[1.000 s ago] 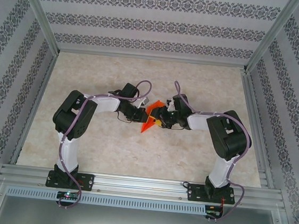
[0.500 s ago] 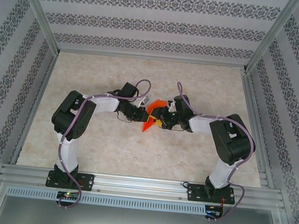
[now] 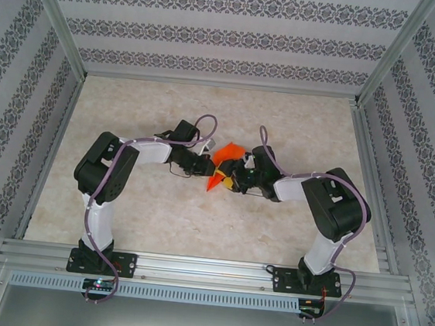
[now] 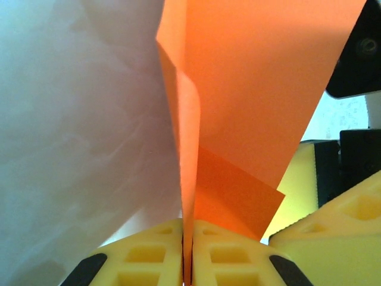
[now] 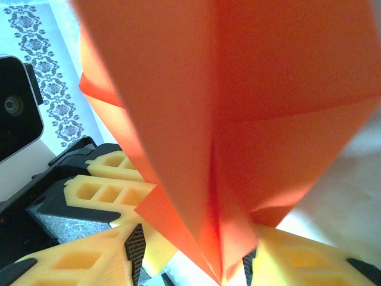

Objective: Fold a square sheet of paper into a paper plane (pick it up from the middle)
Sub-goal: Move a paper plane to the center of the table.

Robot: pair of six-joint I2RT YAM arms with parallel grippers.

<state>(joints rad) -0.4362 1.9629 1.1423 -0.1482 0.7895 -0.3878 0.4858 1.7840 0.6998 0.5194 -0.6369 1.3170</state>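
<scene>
The orange-red sheet of paper [image 3: 223, 162], folded into a pointed wedge with creased flaps, hangs above the table's middle between both grippers. My left gripper [image 3: 207, 164] is shut on it; in the left wrist view its yellow pads [image 4: 156, 256] pinch a thin folded edge of the paper [image 4: 250, 107]. My right gripper [image 3: 234, 174] faces it from the right. In the right wrist view the paper's [image 5: 238, 89] creased keel sits between the right gripper's [image 5: 195, 249] parted fingers. It rests against the right finger [image 5: 297, 256], and a gap shows at the left one.
The pale marbled table [image 3: 195, 223] spreads on all sides of the arms. Aluminium frame posts and patterned walls [image 3: 24, 73] close in the left, right and back. A metal rail [image 3: 206, 267] carries both arm bases at the near edge.
The right arm's wrist has swung a little and drawn back slightly from the paper. The paper has tilted slightly, its top flap now higher. The left arm has barely moved.
</scene>
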